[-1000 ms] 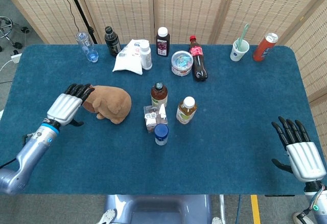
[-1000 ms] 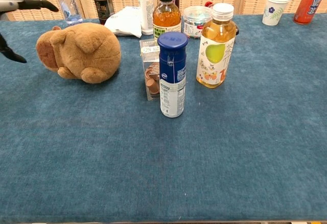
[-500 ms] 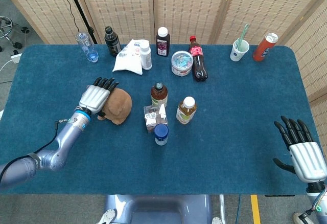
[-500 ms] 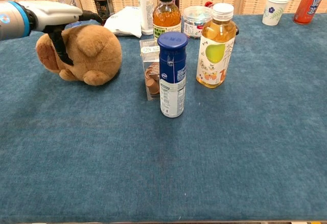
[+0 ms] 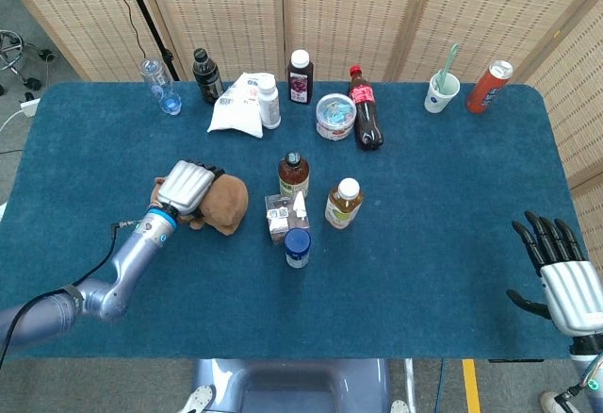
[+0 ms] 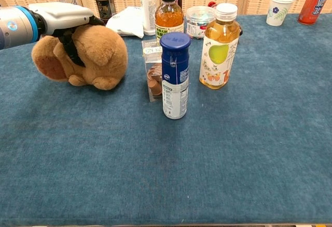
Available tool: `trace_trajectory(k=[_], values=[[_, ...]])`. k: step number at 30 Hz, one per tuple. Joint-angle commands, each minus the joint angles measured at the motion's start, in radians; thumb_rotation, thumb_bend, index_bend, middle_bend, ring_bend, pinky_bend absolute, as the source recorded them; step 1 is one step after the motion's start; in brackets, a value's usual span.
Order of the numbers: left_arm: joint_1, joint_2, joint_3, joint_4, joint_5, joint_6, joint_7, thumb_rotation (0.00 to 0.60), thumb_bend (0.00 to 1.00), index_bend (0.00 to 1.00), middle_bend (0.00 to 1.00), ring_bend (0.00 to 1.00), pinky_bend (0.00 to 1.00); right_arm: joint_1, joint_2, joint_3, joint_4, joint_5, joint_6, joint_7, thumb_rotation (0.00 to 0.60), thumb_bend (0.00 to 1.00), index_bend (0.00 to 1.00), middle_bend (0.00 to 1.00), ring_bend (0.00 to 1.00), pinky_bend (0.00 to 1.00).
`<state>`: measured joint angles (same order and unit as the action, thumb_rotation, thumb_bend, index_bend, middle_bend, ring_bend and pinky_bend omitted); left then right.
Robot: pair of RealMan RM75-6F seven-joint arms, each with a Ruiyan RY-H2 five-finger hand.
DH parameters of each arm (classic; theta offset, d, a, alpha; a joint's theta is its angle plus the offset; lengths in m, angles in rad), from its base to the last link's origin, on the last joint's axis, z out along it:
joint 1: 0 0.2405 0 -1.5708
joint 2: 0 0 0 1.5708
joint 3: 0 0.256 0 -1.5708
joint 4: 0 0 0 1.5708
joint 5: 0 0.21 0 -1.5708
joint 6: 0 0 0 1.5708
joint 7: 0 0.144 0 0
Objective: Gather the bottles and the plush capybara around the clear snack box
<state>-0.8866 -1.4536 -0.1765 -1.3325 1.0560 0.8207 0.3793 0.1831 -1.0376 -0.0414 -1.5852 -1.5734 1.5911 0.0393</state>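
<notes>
Fingers (image 5: pixel 209 172) of my left hand (image 5: pixel 185 186) clamp the capybara (image 5: pixel 226 206), to bring it beside the box (image 5: pixel 282 219); right hand (image 5: pixel 565 286) open, idle.

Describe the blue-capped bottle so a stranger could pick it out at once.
On the blue table, find the tight cluster at the centre around the clear snack box. The blue-capped bottle is the cluster's nearest member to the robot, the only one with a dark blue cap and white label.
</notes>
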Motion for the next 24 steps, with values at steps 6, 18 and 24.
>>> trace_trajectory(k=[6,18,24], values=[[0.120,0.047,0.240,0.165,0.697,0.438,-0.363,0.600,0.30,0.55,0.53,0.47,0.55,-0.014,0.004,0.018,-0.010,-0.005,-0.002,0.004,0.600,0.00,0.00,0.00,0.00,0.00],[0.150,-0.152,0.366,0.799,0.963,0.791,-0.582,0.600,0.21,0.50,0.48,0.39,0.55,-0.020,-0.004,0.031,-0.034,-0.019,-0.035,-0.024,0.600,0.00,0.00,0.00,0.00,0.00],[0.130,-0.239,0.377,0.951,0.978,0.842,-0.634,0.600,0.17,0.49,0.48,0.39,0.55,-0.023,-0.005,0.037,-0.035,-0.021,-0.042,-0.030,0.600,0.00,0.00,0.00,0.00,0.00]])
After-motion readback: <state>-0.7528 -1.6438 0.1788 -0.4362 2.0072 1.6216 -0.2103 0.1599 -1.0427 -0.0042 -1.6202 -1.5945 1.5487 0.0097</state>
